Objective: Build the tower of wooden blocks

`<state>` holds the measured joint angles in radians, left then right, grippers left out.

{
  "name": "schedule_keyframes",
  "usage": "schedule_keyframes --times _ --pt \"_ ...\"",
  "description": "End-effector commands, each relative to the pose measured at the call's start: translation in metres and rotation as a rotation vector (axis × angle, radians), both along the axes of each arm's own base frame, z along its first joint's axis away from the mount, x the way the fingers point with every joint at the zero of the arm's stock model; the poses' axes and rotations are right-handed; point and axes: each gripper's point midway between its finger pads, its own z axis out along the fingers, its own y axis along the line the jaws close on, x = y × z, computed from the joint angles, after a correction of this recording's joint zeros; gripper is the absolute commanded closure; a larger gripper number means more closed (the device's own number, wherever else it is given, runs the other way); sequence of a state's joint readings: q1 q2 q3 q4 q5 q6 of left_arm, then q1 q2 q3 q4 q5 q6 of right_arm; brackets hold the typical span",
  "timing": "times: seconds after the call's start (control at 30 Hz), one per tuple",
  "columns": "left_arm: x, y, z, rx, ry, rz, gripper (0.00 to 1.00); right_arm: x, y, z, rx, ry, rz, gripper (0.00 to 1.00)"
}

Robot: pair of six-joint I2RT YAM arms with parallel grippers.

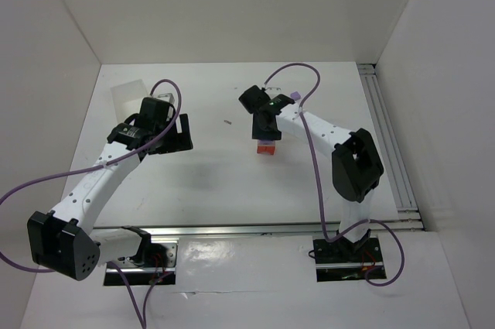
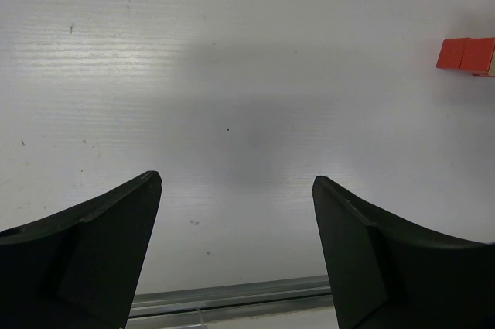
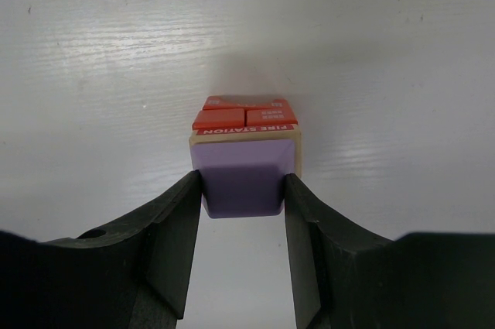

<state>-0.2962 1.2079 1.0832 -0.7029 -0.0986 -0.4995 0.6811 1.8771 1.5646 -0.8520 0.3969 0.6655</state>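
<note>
My right fingers (image 3: pixel 174 236) pinch the lilac block (image 3: pixel 244 178), seated atop the red-orange stack (image 3: pixel 244 118) on the table (image 3: pixel 93 73) straight ahead of them; my left fingers (image 2: pixel 100 244) hang spread and empty, well aside.

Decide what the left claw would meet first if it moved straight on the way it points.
Probably the bare white table; the left claw is open and empty. The red-orange blocks sit well right of its line.

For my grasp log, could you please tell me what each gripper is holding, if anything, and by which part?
The right gripper pinches the lilac block by its two opposite sides, atop the stack; the left gripper holds nothing.
</note>
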Motion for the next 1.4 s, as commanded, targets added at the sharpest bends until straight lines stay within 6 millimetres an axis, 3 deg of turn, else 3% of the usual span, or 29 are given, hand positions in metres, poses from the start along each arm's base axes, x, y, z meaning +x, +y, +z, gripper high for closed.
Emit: schedule_keyframes --times 0.0,0.37,0.57,1.2,1.37 --pt "0.0028 -0.004 0.0108 -0.019 -0.037 -0.014 0.08 0.0058 0.0063 0.008 0.003 -0.028 -0.009 0.56" --pt "0.0028 -0.004 0.0108 -0.019 -0.037 -0.014 0.08 0.0076 0.0077 0.0072 0.003 -0.028 -0.009 0.5" --pt "0.0028 -0.004 0.0108 -0.019 -0.037 -0.014 0.08 0.0102 0.0078 0.0144 0.008 -0.047 -0.013 0.5" --pt "0.0041 -0.0061 0.0121 -0.028 -0.043 -0.02 0.08 0.0094 0.0051 0.0103 -0.01 -0.039 -0.016 0.5" --pt "0.0041 -0.0061 0.0121 -0.028 -0.043 -0.02 0.08 0.0095 0.0052 0.0126 -0.01 -0.039 -0.016 0.4"
